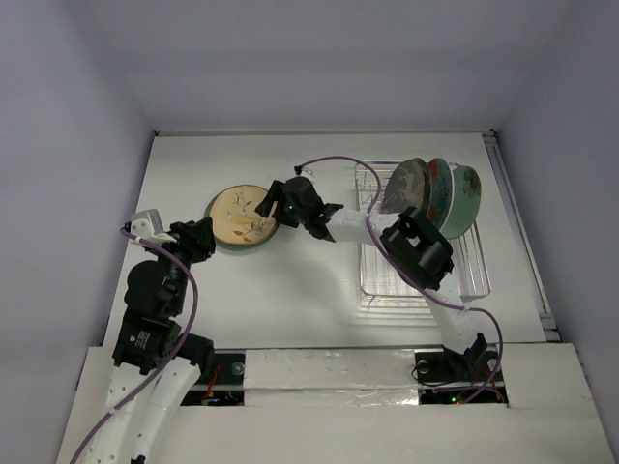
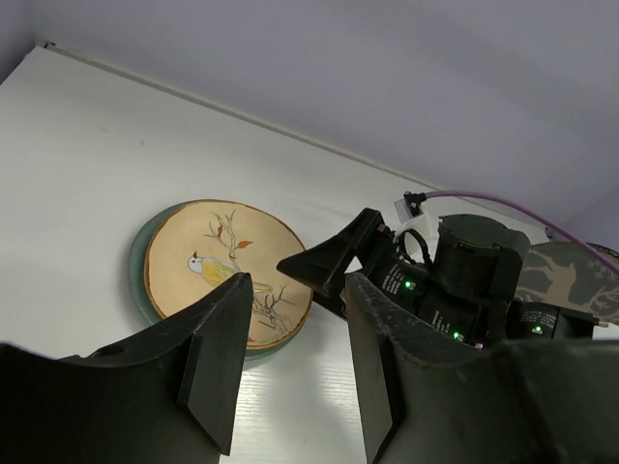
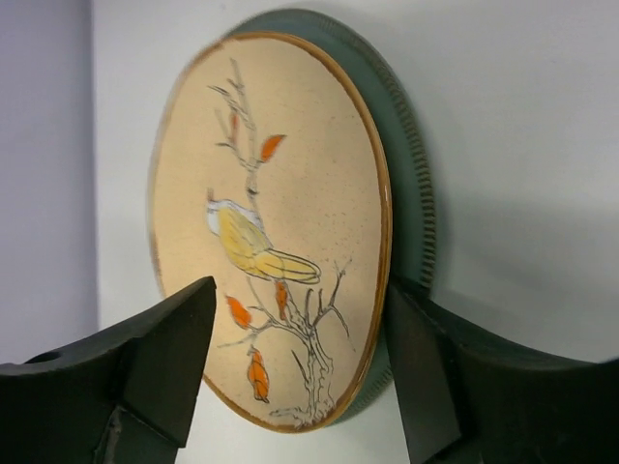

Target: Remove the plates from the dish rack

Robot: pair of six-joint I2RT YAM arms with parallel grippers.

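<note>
While the right gripper (image 1: 272, 205) gapes above, bird plate (image 3: 280, 193) lies atop teal plate (image 3: 414, 193).

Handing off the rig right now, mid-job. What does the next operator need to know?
Left gripper: open, empty, aimed at the stack from the near side.
Right gripper: open, empty, at the rim of the bird plate.
Done: the bird plate lies on the teal plate on the table, left of the dish rack.
Left: three plates stand upright at the rack's far end.
</note>
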